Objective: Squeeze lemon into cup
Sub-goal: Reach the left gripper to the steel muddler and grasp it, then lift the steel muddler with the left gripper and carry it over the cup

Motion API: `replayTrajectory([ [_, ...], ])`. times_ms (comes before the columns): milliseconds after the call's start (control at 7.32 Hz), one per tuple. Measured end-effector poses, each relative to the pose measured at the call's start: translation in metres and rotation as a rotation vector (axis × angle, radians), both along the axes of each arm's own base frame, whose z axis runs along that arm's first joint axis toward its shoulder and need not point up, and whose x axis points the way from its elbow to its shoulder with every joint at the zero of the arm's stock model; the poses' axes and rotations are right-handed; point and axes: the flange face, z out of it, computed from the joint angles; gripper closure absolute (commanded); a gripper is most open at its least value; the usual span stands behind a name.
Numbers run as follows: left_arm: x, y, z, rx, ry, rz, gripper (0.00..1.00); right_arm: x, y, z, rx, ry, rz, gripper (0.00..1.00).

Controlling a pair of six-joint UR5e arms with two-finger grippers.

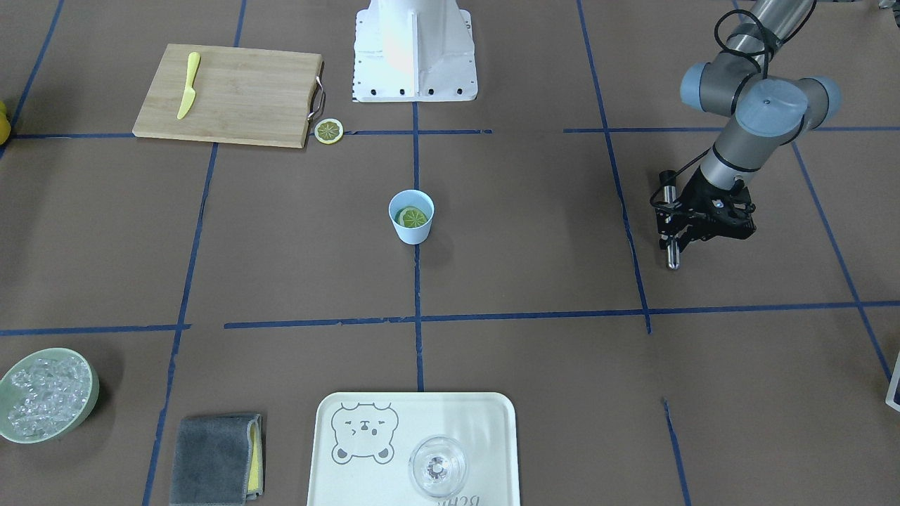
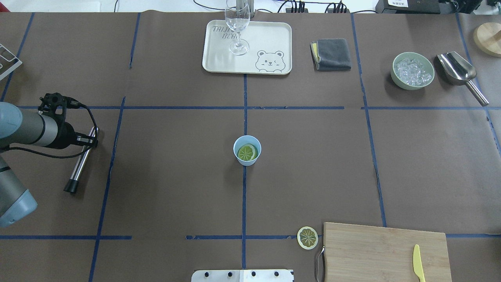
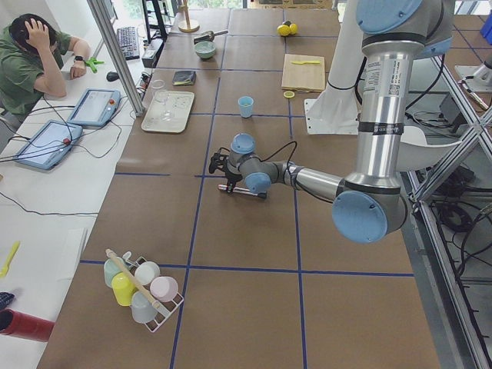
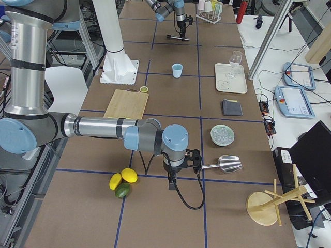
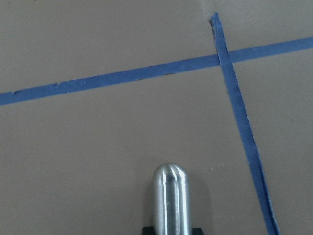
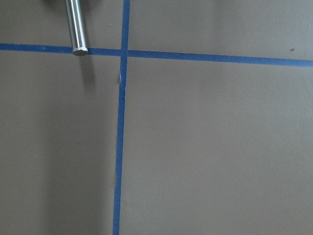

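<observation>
The lemon (image 1: 413, 217) sits inside the cup (image 1: 412, 233), cut face up. The cup stands in the middle of the counter (image 1: 534, 232), all by itself.

The left gripper (image 1: 675, 235) is far off to the side, well apart from the cup. It points down at a shiny metal stick (image 2: 80, 164) with a black end. The stick lies flat and low over the counter, and the gripper's fingers are right at it. They are pinching the stick.

The right gripper (image 4: 173, 175) hangs in the air near a metal scoop (image 4: 227, 164) at the other end of the counter. I cannot tell if it is spread or pressed together (it only shows small, from the side).

I think the step in hand is about the stick, which looks like the tool for squashing the lemon. No squashing is going on now. The next move likely needs this hold on the stick to stay firm. Then the arm must lift it, carry it over to the cup and tip it upright. It must push gently down, because the small cup could tip over.
</observation>
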Motion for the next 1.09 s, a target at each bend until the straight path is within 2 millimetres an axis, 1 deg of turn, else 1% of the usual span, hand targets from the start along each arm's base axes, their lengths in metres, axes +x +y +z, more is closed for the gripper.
replayTrajectory([
  [137, -0.001, 0.000, -0.006, 0.008, 0.009, 0.001, 1.00, 0.000, 0.000, 0.000, 0.001, 0.001, 0.000, 0.00],
  [273, -0.004, 0.001, -0.017, 0.025, 0.024, 0.002, 1.00, 0.000, -0.001, -0.001, 0.001, 0.001, 0.001, 0.00],
  [410, -0.008, 0.003, -0.033, 0.050, 0.047, 0.003, 1.00, 0.000, -0.001, -0.001, 0.001, 0.001, 0.001, 0.00],
  [546, -0.011, 0.003, -0.056, 0.102, 0.074, 0.007, 1.00, 0.000, -0.001, -0.001, 0.001, 0.001, 0.002, 0.00],
  [683, -0.014, -0.001, -0.084, 0.203, 0.086, 0.017, 1.00, 0.000, -0.001, -0.001, 0.001, 0.001, 0.002, 0.00],
  [956, -0.011, -0.019, -0.151, 0.491, 0.093, 0.046, 1.00, 0.000, -0.001, 0.000, -0.002, 0.002, 0.003, 0.00],
  [1093, -0.008, -0.023, -0.181, 0.613, 0.145, 0.043, 1.00, 0.000, -0.001, 0.001, -0.004, 0.002, 0.004, 0.00],
])
